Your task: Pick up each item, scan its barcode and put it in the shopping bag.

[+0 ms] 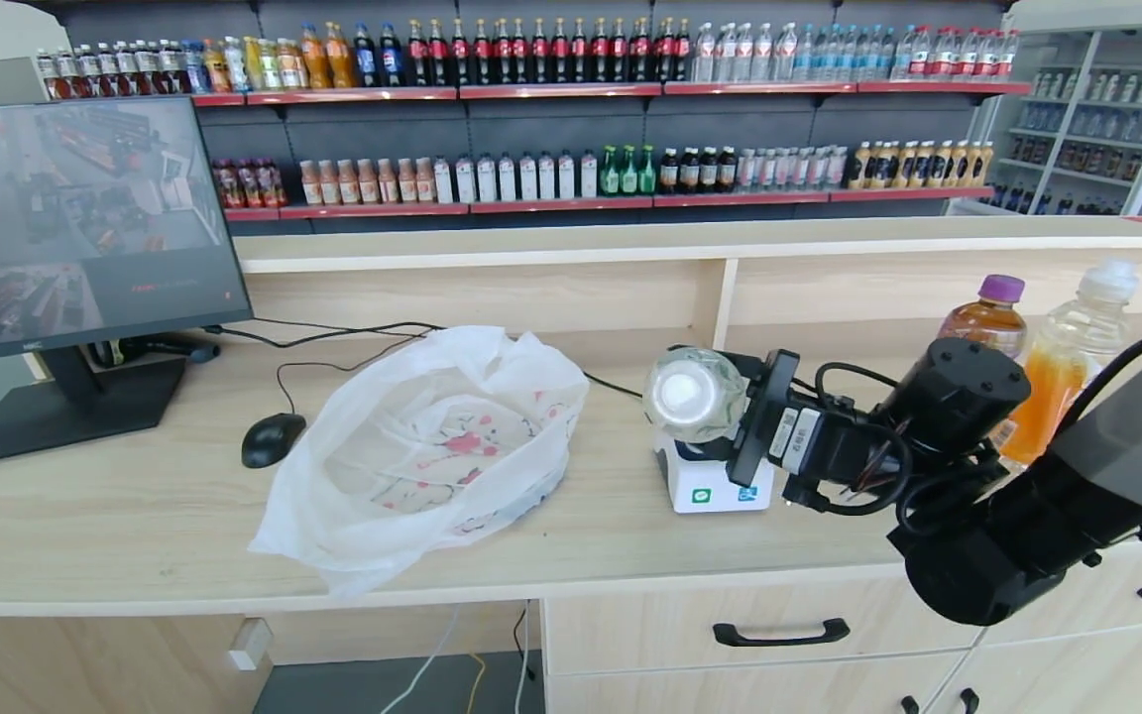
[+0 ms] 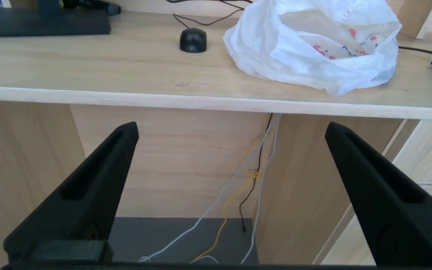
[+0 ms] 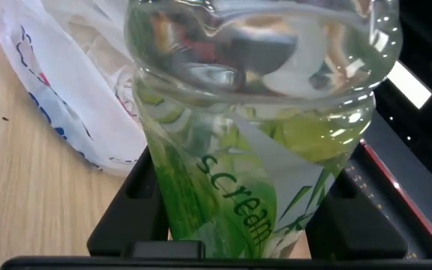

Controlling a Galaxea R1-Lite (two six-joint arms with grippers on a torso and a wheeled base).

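In the head view, the right gripper (image 1: 730, 402) is closed around a clear plastic bottle (image 1: 695, 394). It holds the bottle sideways just above a small white scanner box (image 1: 708, 488) on the light wooden counter (image 1: 135, 516), near the white plastic shopping bag (image 1: 432, 446). In the left wrist view, the left gripper (image 2: 231, 135) has its fingers spread wide, lower than the counter edge. In the right wrist view, the bottle's green label sits between the black fingers.

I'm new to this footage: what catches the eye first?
A clear green-labelled bottle lies sideways in the right gripper, over the white scanner on the counter. To its left, a white shopping bag sits open mid-counter.
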